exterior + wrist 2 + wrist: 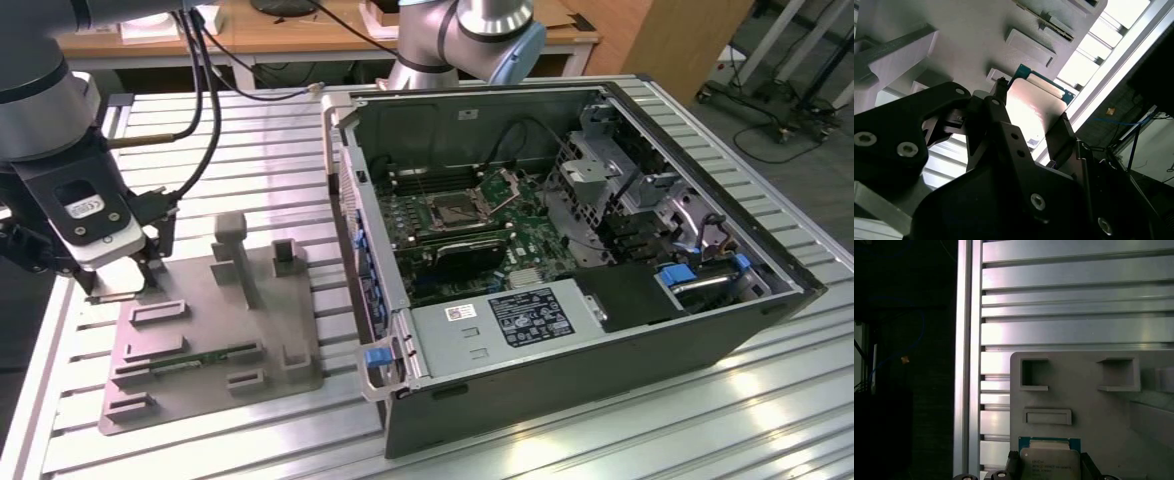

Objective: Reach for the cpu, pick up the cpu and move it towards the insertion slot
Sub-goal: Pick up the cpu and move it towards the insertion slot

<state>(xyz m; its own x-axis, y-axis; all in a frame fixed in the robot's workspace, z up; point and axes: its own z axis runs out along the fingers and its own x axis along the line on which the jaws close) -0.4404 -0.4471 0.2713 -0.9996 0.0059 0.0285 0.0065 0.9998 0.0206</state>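
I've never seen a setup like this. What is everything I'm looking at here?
table: one, silver slatted metal, under everything.
computer case: one, dark grey, lying open at the exterior view's right.
insertion slot: one, silvery frame with a dark centre, on the green board inside the case.
holder tray: one, grey, on the table at the exterior view's left.
memory stick: one, green, lying in the tray.
cpu: one, silver top with a green rim, at the tray's edge.
desk: one, wooden, behind the table.
arm: two, grey, one above the tray, one behind the computer case.
gripper: one, black fingers, closed on two opposite edges of the cpu.
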